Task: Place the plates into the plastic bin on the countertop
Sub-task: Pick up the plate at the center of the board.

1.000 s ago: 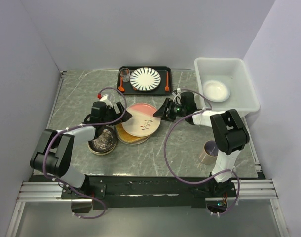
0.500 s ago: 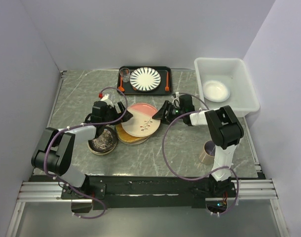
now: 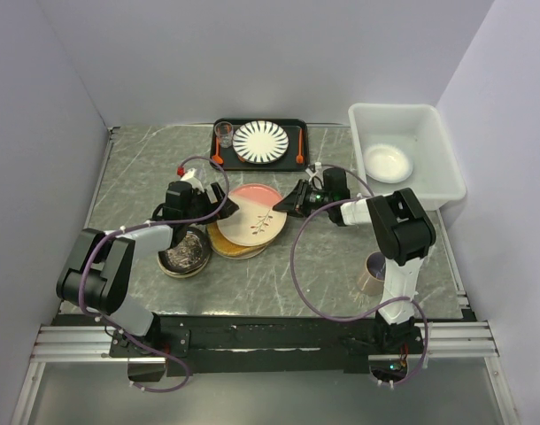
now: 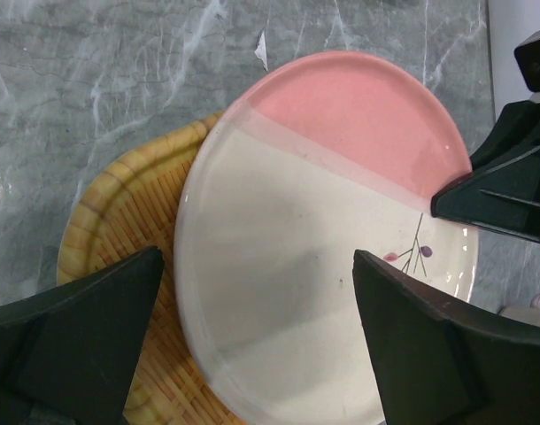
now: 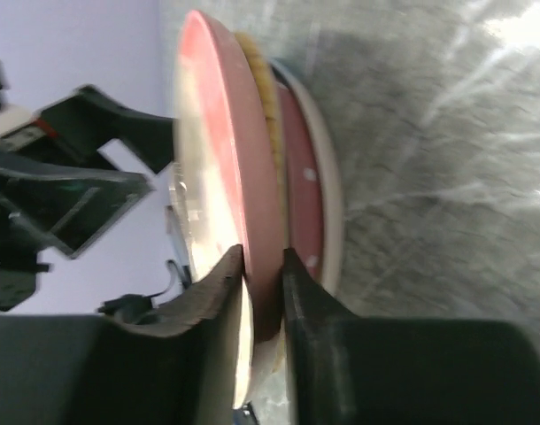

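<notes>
Judging by the layout, the job is barely begun: one white plate (image 3: 388, 162) lies in the bin (image 3: 427, 119) at far right, and five more plates in sight wait on the countertop (image 3: 137, 177).

At left sits a dark brown plate (image 3: 186, 252), just beside the stack. The left gripper (image 3: 215, 207) hangs over the stack's left edge, its fingers (image 4: 75, 336) spread wide and holding nothing.

The stack stands mid-counter, well apart from the bin: a sprig plate (image 4: 323, 221) on top, a tan woven plate (image 4: 119, 212) under it, a pink dotted plate (image 5: 301, 177) at the bottom. The right gripper (image 5: 263, 266) has its fingers pinched on the sprig plate's right rim, one over the face, the other slid between it and the woven plate.

That top plate is round, shallow and glossy, pink across one part and cream over the rest, with a thin dark sprig near the gripped side. It looks slick, so I judge the thin rim hold could slip on the way to the bin.
</notes>
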Robot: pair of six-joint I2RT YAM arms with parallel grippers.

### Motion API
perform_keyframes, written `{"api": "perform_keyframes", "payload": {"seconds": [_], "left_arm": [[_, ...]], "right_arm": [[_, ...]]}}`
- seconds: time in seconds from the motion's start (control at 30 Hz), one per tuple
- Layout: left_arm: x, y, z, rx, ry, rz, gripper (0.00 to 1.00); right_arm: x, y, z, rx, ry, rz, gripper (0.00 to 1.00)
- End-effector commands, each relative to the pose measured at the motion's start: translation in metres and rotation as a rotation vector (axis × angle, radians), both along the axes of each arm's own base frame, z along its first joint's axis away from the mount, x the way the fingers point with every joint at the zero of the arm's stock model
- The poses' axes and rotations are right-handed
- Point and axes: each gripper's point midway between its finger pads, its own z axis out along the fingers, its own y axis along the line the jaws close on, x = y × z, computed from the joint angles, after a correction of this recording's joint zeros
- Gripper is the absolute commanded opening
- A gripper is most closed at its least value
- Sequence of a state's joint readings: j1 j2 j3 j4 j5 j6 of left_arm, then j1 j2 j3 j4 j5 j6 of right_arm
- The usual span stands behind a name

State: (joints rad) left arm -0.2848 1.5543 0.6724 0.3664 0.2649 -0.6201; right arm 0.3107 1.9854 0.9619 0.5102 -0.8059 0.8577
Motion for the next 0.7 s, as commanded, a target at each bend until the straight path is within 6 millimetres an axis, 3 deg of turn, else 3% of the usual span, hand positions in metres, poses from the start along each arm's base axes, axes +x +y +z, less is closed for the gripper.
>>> {"api": "perform_keyframes", "payload": {"seconds": [0.0,0.2,0.5,0.67], "left_arm": [[-0.007,0.004,-0.019,0.042,0.067,-0.003,0.96],[-0.007,0.005,-0.021,0.047,0.070,0.001,0.96],[-0.008,0.004,-0.021,0.044,0.071,-0.004,0.96],[-0.007,0.004,-0.010,0.040,0.044,-0.002,0.97]], "right_arm": [[0.004,-0.005,0.000,-0.018,-0.038,-0.009,0.16],[0.005,-0.010,0.004,-0.020,-0.049,-0.016,0.02],[0.003,-0.009,0.012,0.007,-0.064,-0.008,0.00],[0.005,-0.010,0.019,0.007,-0.081,-0.015,0.00]]}}
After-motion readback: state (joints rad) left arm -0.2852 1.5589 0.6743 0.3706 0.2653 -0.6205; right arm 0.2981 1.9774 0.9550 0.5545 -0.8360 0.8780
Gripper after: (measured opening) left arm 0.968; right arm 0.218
